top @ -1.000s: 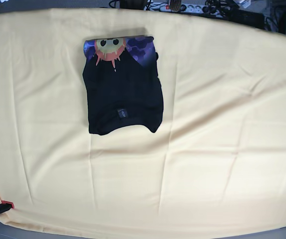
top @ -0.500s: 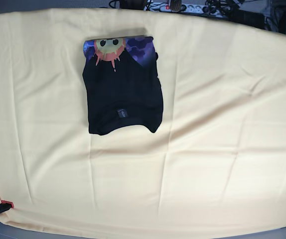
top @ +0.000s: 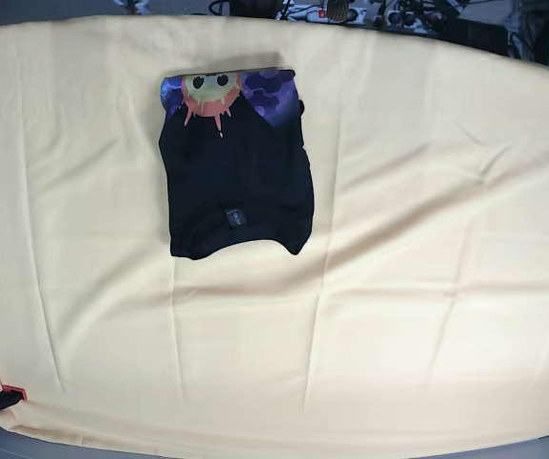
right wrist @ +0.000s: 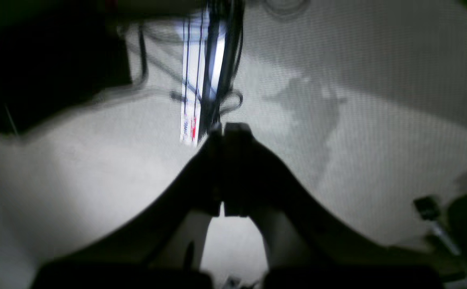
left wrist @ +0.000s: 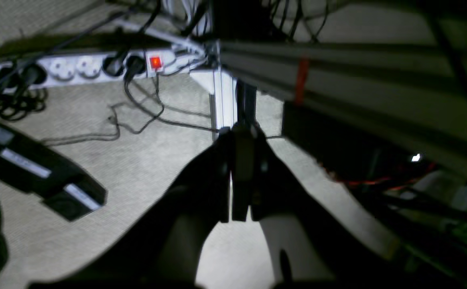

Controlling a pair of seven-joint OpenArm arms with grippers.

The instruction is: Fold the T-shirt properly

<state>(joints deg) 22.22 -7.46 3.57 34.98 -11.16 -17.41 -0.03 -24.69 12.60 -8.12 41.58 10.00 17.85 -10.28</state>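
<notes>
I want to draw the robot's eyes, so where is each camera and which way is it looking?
Base: sits high above, looking down on the folded T-shirt lying on the yellow cloth; no arm shows clearly.
Left wrist: rides the left arm, facing the floor and a power strip; the shut left gripper shows.
Right wrist: rides the right arm, facing the grey floor; the shut right gripper shows.
Shared: both wrist views show floor and cables, not the T-shirt.

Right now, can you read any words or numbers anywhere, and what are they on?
No text can be read.
Label on the T-shirt: too small to read.
Red marks on the white strip in the right wrist view: too blurred.
Power strip: only a red lit switch, no words.
</notes>
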